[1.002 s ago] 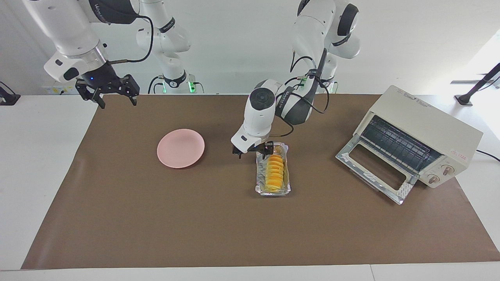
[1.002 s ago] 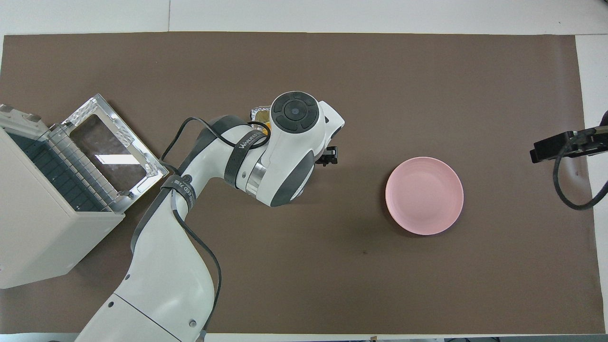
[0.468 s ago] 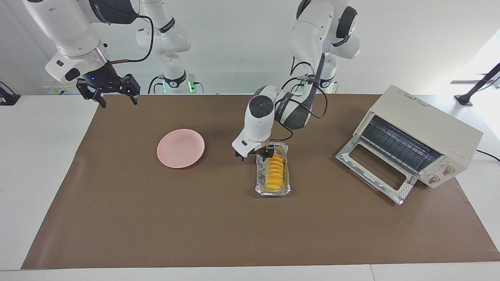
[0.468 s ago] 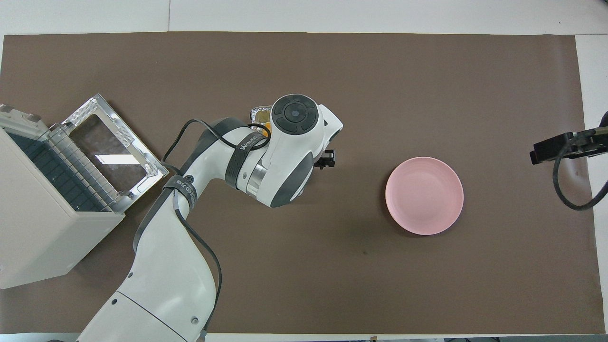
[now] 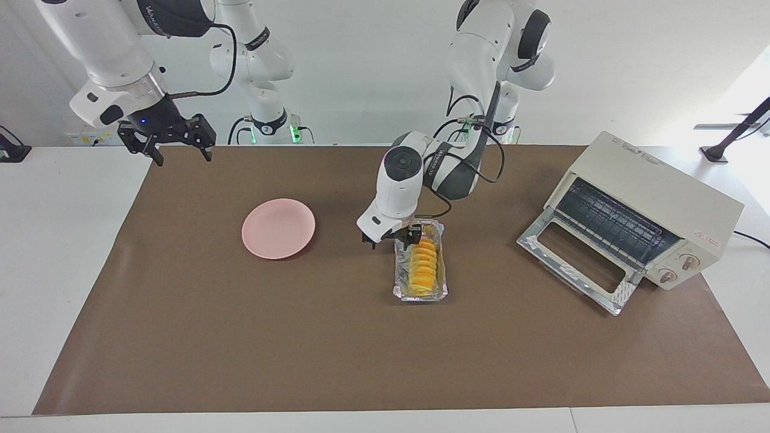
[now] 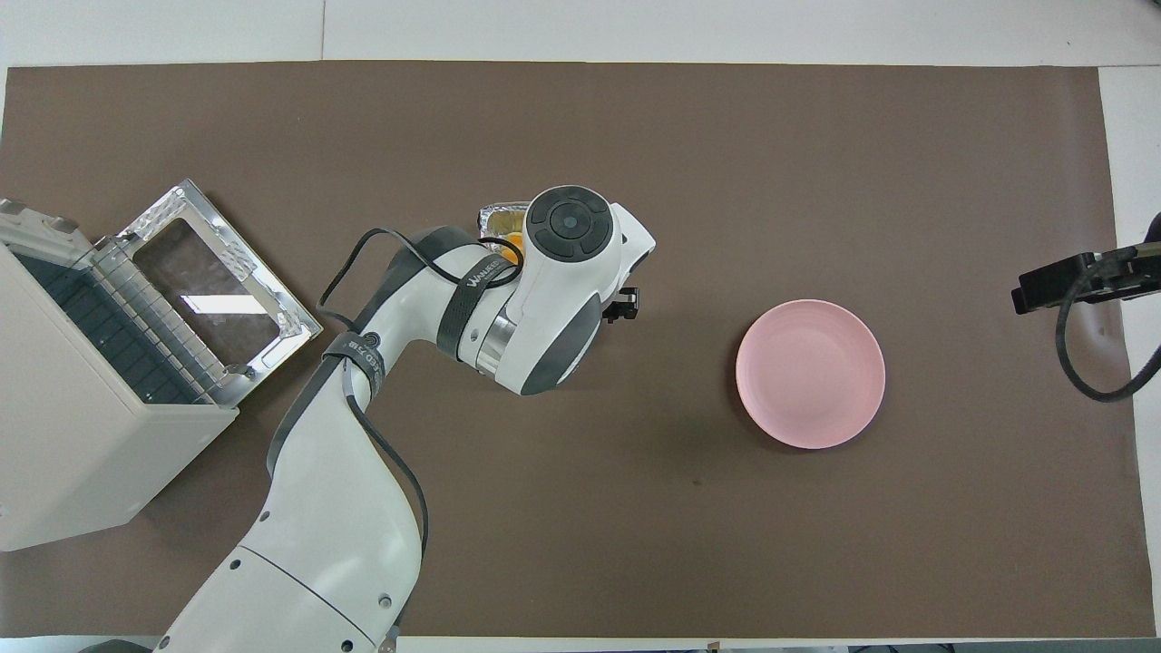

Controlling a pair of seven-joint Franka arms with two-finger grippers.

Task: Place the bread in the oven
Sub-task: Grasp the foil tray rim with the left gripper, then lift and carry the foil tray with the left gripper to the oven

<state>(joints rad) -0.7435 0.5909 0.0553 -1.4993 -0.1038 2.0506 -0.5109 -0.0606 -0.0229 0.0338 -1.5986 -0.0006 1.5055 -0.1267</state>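
My left gripper (image 5: pixel 394 236) sits at the bread's (image 5: pixel 423 264) robot-side end; jaw state unclear. Golden, orange-crusted slices fill a foil tray (image 5: pixel 397 282). My right gripper (image 5: pixel 178 151) waits, jaws wide.

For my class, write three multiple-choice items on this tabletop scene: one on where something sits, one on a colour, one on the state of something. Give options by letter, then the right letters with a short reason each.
1. Where does the bread lie?
A. in the foil tray
B. on the plate
C. on the oven rack

2. What colour is the plate?
A. blue
B. pink
C. green

3. How is the door of the oven?
A. shut
B. taken off
C. dropped open

Answers:
1. A: the yellow slices sit between the tray's silver walls, with the left gripper at the end of the tray nearer the robots.
2. B: it is a plain pink round, bare, toward the right arm's end of the table, where the right gripper waits raised over the mat's edge.
3. C: the glass door lies flat on the mat in front of the oven, with the wire rack showing.
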